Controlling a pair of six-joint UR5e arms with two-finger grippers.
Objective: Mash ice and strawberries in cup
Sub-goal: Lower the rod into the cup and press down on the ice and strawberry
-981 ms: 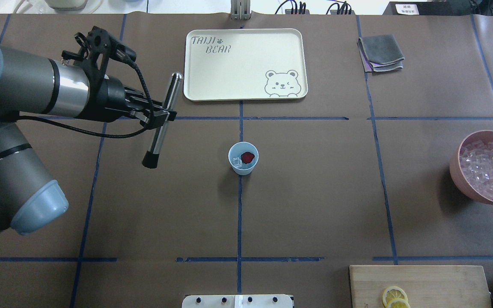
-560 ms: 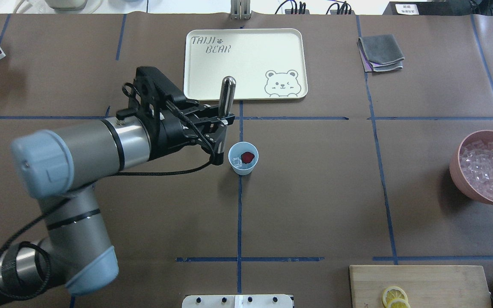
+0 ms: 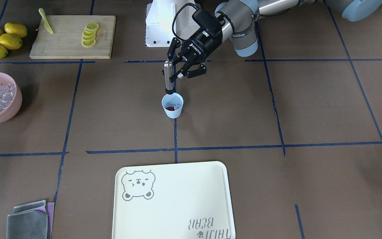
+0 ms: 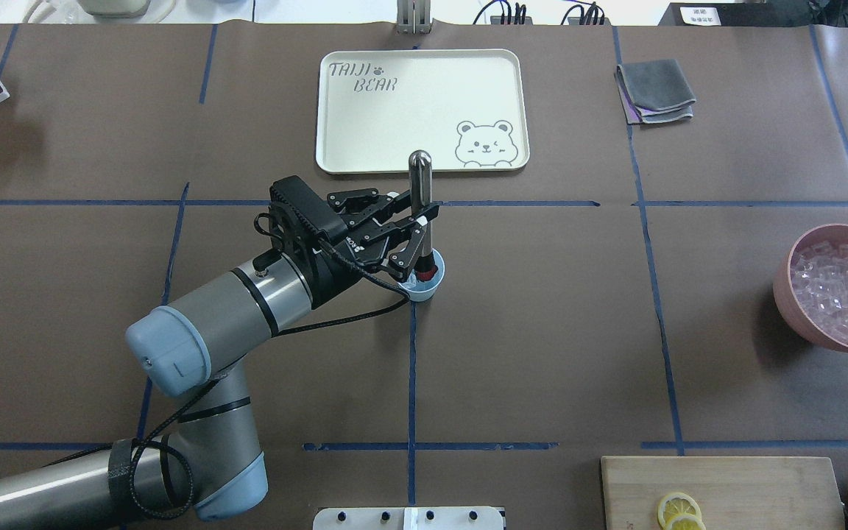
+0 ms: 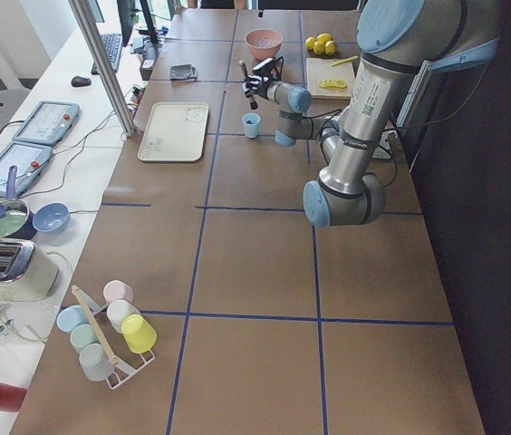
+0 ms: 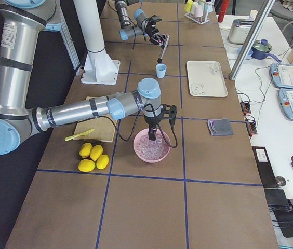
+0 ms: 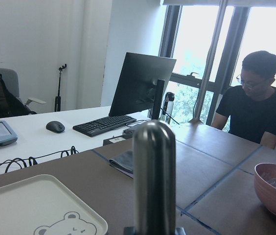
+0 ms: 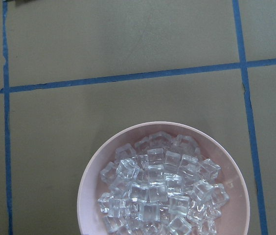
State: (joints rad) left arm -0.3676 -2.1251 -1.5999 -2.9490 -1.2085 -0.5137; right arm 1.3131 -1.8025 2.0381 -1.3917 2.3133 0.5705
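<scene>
— At the bench's middle, where does the cup stand?
— Under the muddler. The left jaws clamp it mid-shaft, its black tip at the cup's mouth, with the strawberry and ice inside.
— Advice?
— Centre the tip off the rim and press straight down, gently (nothing steadies that light cup).
— Right jaws?
— Over the pink bowl; they are wide open.

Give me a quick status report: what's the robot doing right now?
Left gripper shut on metal masher, tip just over cup. Strawberry and ice in cup, look unmashed. Right gripper above pink bowl, wide open. Nothing between masher and cup.
</scene>
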